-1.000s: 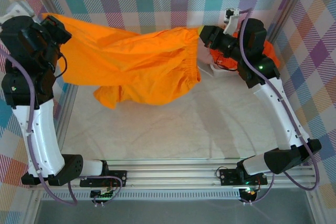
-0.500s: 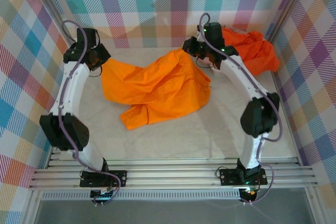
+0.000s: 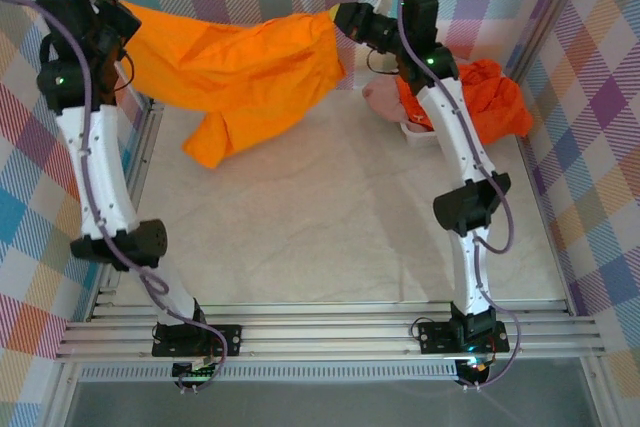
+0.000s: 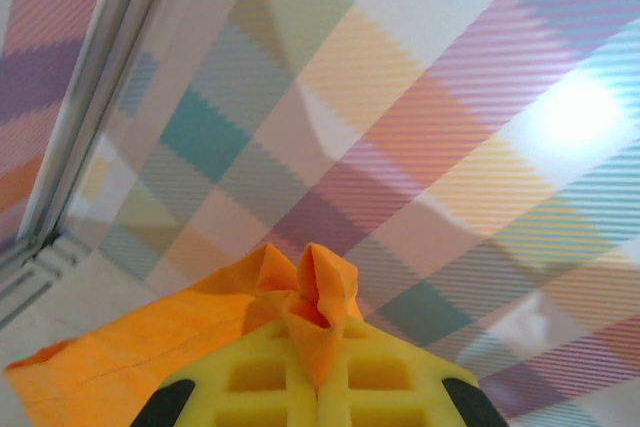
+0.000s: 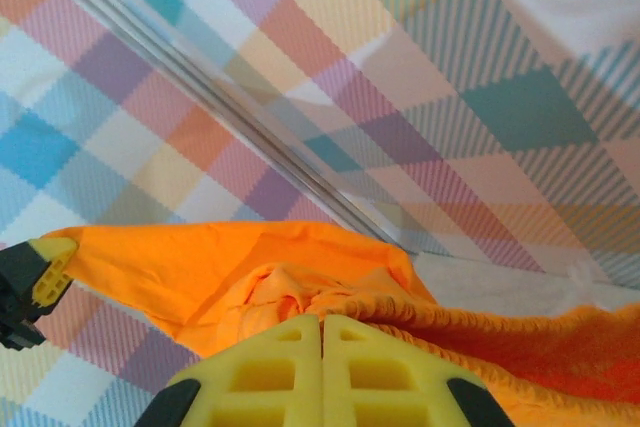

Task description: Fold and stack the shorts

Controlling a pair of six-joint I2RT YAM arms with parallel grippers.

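A bright orange pair of shorts (image 3: 235,72) hangs stretched above the back of the table, one leg drooping toward the surface. My left gripper (image 3: 127,19) is shut on its left corner. In the left wrist view a pinch of orange cloth (image 4: 325,292) sticks out between the yellow fingers (image 4: 250,382). My right gripper (image 3: 340,17) is shut on the gathered waistband (image 5: 480,332) at the shorts' right end. A second orange pair (image 3: 495,97) lies crumpled at the back right. A dusty pink pair (image 3: 381,99) peeks out beside it, partly hidden by my right arm.
A white mesh basket (image 3: 420,133) shows under the right arm, below the crumpled shorts. Checked walls and metal corner posts (image 3: 560,7) close in the table on three sides. The pale table surface (image 3: 320,227) lies bare toward the near rail.
Half a second ago the shorts hung sagging above the table between raised grippers. Both grippers have since pulled apart toward the back wall, stretching the cloth in the air.
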